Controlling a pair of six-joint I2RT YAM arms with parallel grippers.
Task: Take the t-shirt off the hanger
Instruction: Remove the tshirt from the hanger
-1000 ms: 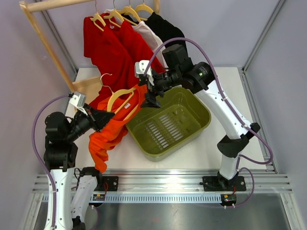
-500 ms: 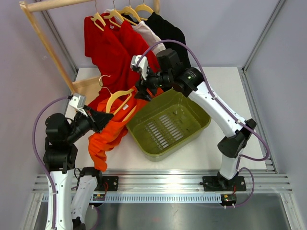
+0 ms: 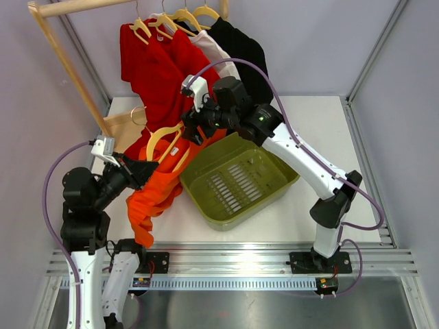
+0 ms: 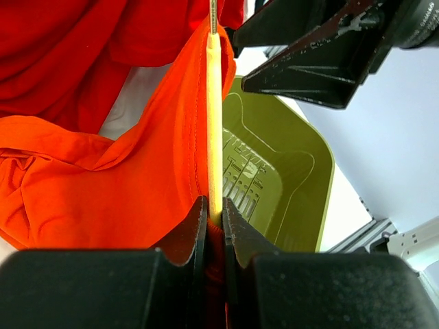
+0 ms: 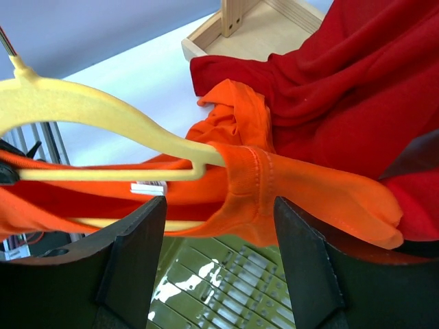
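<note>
Clamped left fingers (image 4: 184,236) on the yellow hanger (image 4: 215,123) carrying the orange t-shirt (image 3: 154,192) above the tabletop (image 3: 322,123). Spread right fingers (image 5: 130,260) astride its shoulder, gripping nothing. Risked pinching hanger arm together with cloth on closing, so dragging both along.

The right tool (image 3: 195,129) has swung left to straddle the hanger (image 3: 161,137) end inside the orange t-shirt (image 3: 154,192).

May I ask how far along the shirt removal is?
Early. Done: left jaws are shut on the hanger. In hand: right jaws stand open around the shirt's shoulder. Left: gripping it and pulling the shirt off, since that shoulder covers the hanger's end.
</note>
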